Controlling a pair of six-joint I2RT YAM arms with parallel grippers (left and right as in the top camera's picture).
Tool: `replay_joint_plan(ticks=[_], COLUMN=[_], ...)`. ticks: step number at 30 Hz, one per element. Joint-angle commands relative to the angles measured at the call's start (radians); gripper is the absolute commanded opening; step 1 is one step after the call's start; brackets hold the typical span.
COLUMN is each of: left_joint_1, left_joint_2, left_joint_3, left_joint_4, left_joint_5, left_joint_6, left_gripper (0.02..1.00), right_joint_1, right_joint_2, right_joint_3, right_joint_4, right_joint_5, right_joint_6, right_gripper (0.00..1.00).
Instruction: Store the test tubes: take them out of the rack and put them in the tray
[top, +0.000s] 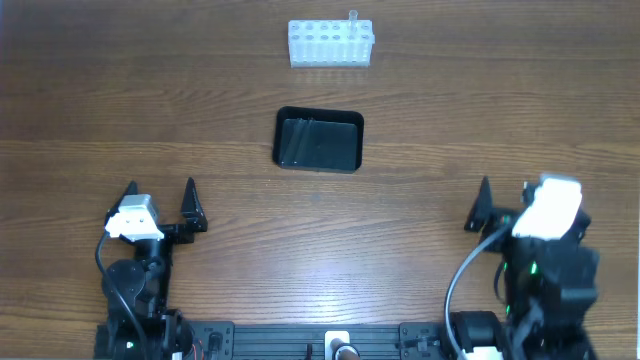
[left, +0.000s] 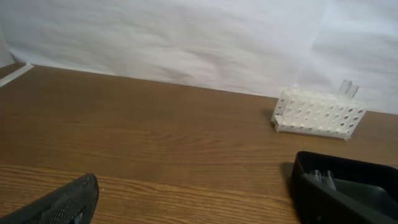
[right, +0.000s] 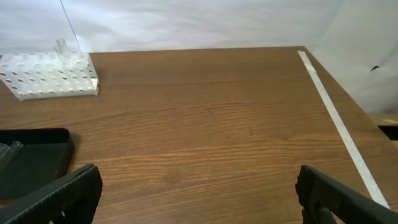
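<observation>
Wood-grain table (top: 150, 100) runs under everything, with a white backdrop (left: 186, 37) behind it in the wrist views; a pale tape strip (right: 339, 124) follows one table edge. We see the white rack (top: 330, 45) near the far side; one clear test tube (top: 352, 17) stands upright in it toward the rack's 1 o'clock corner, faint against the backdrop in the left wrist view. At the rack's 6 o'clock, well apart from it, sits the black tray (top: 279, 150); clear tubes (top: 312, 132) lie inside, but glare and their transparency keep us from counting them. The left gripper (top: 160, 188) rests at the tray's 8 o'clock, jaws spread wide with nothing between them; its own wrist view shows both fingers. The right gripper (top: 505, 190) sits at the tray's 4 o'clock, equally wide and holding nothing; from above, its white camera housing (top: 548, 205) partly hides one finger.
</observation>
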Motion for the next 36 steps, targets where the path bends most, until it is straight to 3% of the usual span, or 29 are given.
replay_joint_plan(ticks=[1,6,15,26,36], left_joint_1=[-0.003,-0.003,-0.003,-0.003,-0.003], left_joint_2=[-0.007,-0.007,-0.007,-0.007,-0.007], left_joint_3=[-0.005,-0.004,-0.005,-0.005,-0.005], left_joint_4=[-0.005,-0.005,-0.005,-0.005,-0.005], left_joint_5=[-0.001,-0.001,-0.001,-0.001,-0.001], left_joint_6=[0.015,0.015,0.015,0.015,0.015], left_gripper=[0.998,0.998,0.996,0.998,0.998], right_joint_1=[0.005,0.01,0.114,0.273,0.349], right_joint_2=[0.169,0.328,0.681,1.135,1.477], right_joint_3=[0.119,0.187,0.399,0.656,0.861], right_joint_4=[-0.001,0.045,0.184,0.451,0.598], right_joint_5=[-0.043,-0.119,-0.116,0.109,0.124], right_joint_6=[0.008,0.014,0.013,0.013,0.018], right_gripper=[0.991,0.993,0.991,0.991,0.954])
